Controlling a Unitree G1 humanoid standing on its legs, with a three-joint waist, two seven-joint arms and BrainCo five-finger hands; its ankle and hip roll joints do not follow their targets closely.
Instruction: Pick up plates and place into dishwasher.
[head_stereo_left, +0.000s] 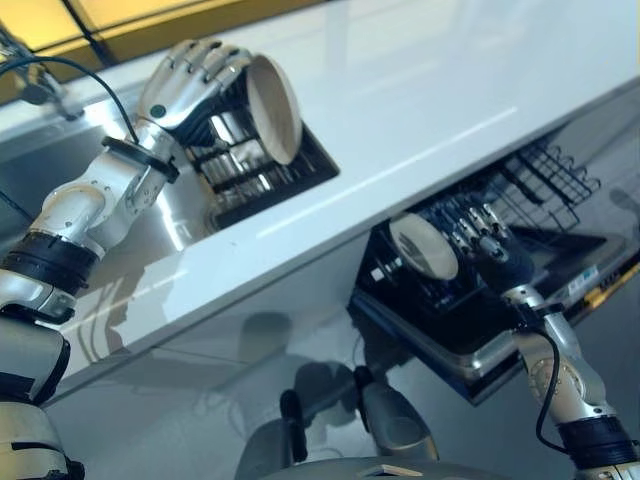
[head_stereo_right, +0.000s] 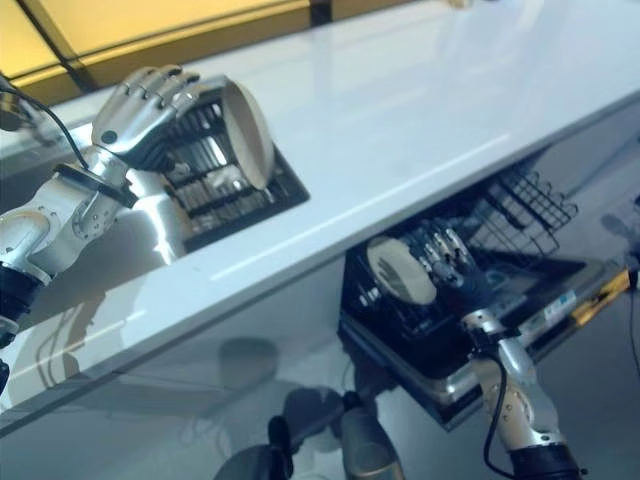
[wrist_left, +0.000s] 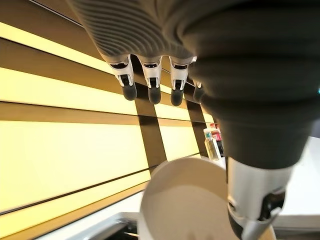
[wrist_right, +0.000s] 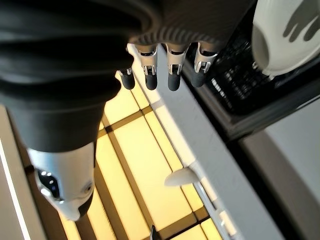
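Plates are in play at two spots. One plate (head_stereo_left: 272, 108) stands on edge in the upper left of the left eye view, over the dark dish rack (head_stereo_left: 262, 172) set into the sink (head_stereo_left: 150, 240). The left hand (head_stereo_left: 195, 75) is open behind it, fingers spread; in the left wrist view the same plate (wrist_left: 185, 197) shows past the thumb. A second plate (head_stereo_left: 424, 246) sits lower right of centre, on edge in the dishwasher's lower rack (head_stereo_left: 470, 290), which is pulled out under the white counter (head_stereo_left: 420, 100). The right hand (head_stereo_left: 480, 235) is right behind it, fingers spread, clear of the plate. In the right wrist view the fingers (wrist_right: 172, 80) hang fairly straight and the plate (wrist_right: 285, 32) lies apart from them, so they look relaxed rather than clamped.

The step in hand appears to be leaving the lower plate in the rack while the left hand reaches for the upper one. To do it well, the right hand should confirm the plate is between tines and standing unaided before drawing straight back, clear of the wire basket (head_stereo_left: 545, 175) at the right. The left hand should take a firm hold, lift clear of the rack, and carry the plate across the counter edge without clipping it.
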